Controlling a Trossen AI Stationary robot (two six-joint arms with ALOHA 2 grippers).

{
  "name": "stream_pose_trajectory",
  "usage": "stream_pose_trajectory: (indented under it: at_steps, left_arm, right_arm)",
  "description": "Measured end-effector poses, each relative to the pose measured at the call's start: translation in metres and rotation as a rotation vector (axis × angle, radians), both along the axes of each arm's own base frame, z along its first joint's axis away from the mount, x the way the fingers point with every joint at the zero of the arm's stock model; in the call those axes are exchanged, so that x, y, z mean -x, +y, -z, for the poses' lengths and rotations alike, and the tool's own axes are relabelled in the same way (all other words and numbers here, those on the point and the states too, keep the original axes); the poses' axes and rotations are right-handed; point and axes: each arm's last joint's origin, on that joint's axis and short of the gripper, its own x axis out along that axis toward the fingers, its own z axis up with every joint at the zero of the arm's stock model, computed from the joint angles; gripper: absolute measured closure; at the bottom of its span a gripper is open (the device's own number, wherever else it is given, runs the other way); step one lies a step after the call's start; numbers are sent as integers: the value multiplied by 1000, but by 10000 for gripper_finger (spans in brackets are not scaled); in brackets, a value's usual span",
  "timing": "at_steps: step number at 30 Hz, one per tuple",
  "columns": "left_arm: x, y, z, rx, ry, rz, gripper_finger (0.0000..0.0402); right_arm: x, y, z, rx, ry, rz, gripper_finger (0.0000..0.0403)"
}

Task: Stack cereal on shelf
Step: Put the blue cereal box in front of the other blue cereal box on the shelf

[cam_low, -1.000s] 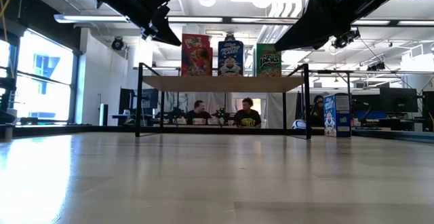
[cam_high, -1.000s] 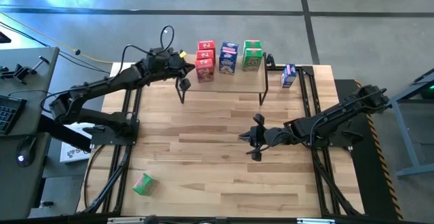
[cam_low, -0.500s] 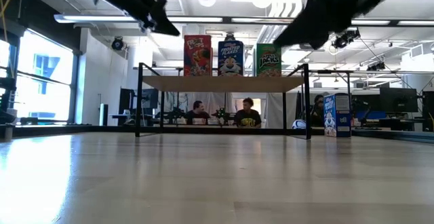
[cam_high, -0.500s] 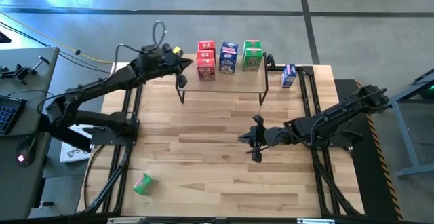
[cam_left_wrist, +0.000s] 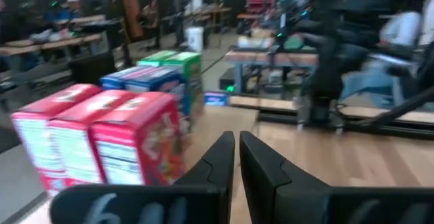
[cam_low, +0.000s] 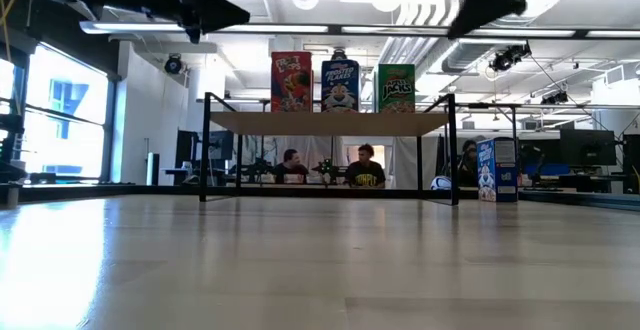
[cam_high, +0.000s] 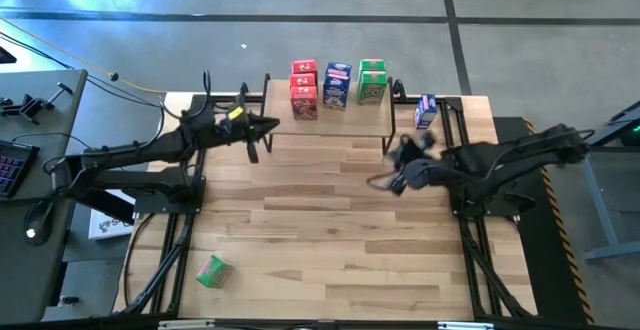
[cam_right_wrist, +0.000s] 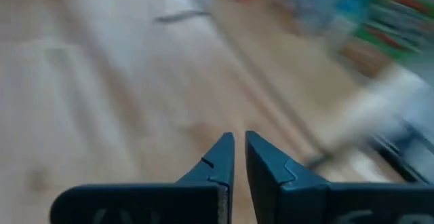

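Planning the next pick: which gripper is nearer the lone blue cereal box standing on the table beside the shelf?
The right gripper. It is just in front of the blue box, near the shelf's right legs. The left gripper is beyond the shelf's opposite end.

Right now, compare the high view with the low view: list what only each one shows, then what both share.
Only the high view shows the green box lying near the table's front left corner. Only the low view shows the people seated behind the table. Both show the shelf with red, blue and green cereal boxes on it, the lone blue box right of the shelf, and both grippers.
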Motion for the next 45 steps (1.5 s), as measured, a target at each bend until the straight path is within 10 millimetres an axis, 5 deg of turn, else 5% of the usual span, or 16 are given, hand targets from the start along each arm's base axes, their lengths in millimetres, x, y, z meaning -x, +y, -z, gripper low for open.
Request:
stream_pose_trajectory:
  at_steps: [9,20,25,45]
  left_arm:
    - [-3,-12,13,-22,9,52,385]
    - [-3,-12,13,-24,10,48,385]
    - [-3,-13,14,-23,14,49,385]
    - [-3,-13,14,-29,18,49,385]
  right_arm:
    - [57,-60,-1,-16,-13,502,348]
    - [75,-129,28,-165,-42,795,176]
    - [83,-147,49,-182,-96,894,128]
    - [82,-180,99,-149,-152,1010,119]
